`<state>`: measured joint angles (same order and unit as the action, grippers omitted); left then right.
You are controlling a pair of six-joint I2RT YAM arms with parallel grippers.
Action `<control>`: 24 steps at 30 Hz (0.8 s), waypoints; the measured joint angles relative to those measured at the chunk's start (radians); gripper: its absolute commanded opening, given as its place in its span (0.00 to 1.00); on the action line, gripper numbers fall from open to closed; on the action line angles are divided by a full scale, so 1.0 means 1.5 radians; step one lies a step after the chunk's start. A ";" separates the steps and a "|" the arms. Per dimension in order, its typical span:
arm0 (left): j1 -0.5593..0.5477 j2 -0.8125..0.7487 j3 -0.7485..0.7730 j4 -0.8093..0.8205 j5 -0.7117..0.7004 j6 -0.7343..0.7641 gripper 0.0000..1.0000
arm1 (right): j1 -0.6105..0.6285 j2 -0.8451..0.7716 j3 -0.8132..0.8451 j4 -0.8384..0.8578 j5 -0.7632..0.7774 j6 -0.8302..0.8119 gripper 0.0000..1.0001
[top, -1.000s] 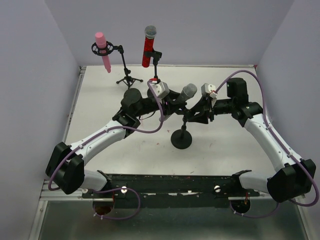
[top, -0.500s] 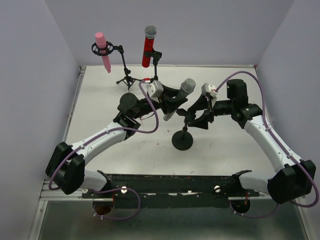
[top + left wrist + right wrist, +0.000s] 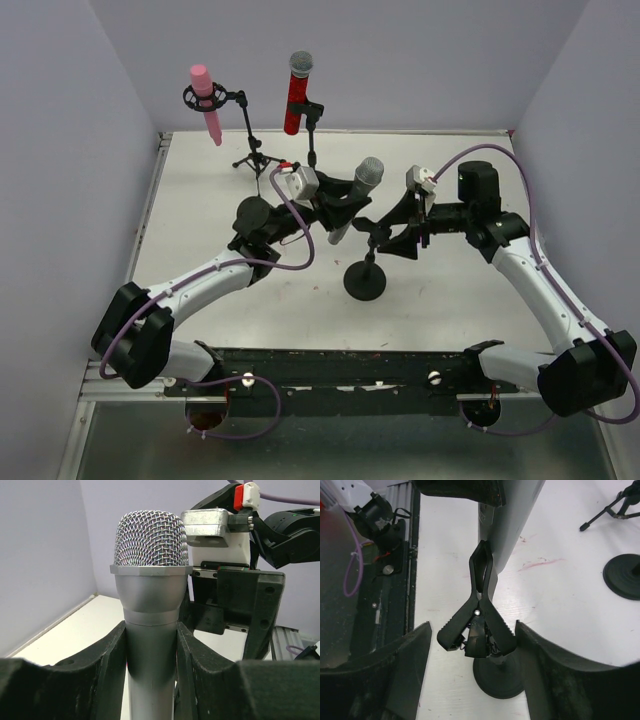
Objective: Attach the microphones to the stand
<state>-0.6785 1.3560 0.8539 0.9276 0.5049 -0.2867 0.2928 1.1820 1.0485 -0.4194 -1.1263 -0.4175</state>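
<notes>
The left gripper [image 3: 150, 652] clamps the silver mic [image 3: 150, 570]; the right gripper [image 3: 472, 630] gapes around the clip [image 3: 479, 612] — not touching. Behind, the pink mic [image 3: 207, 100] and red mic [image 3: 296, 95] sit in stands [image 3: 252, 150] (far side).

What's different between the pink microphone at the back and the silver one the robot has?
The pink microphone is one colour all over; the silver microphone has a metal mesh head. The pink one is mounted on a tripod stand at the back, while the silver one is clamped in the left gripper, tilted, over mid-table. Both are slim sticks, head end up.
</notes>
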 measured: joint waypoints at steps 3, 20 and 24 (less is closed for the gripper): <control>0.000 0.000 -0.014 0.019 -0.008 -0.003 0.00 | 0.000 0.000 -0.001 0.000 0.005 0.005 0.37; -0.018 0.003 -0.060 0.120 -0.041 -0.035 0.00 | -0.003 -0.001 -0.011 0.021 -0.010 0.007 0.04; -0.030 0.022 -0.079 0.164 -0.055 -0.041 0.00 | -0.004 -0.001 -0.020 0.044 -0.018 0.029 0.04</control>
<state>-0.7238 1.3888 0.7349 1.1728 0.4225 -0.3489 0.2874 1.1801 1.0191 -0.3538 -1.1534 -0.3740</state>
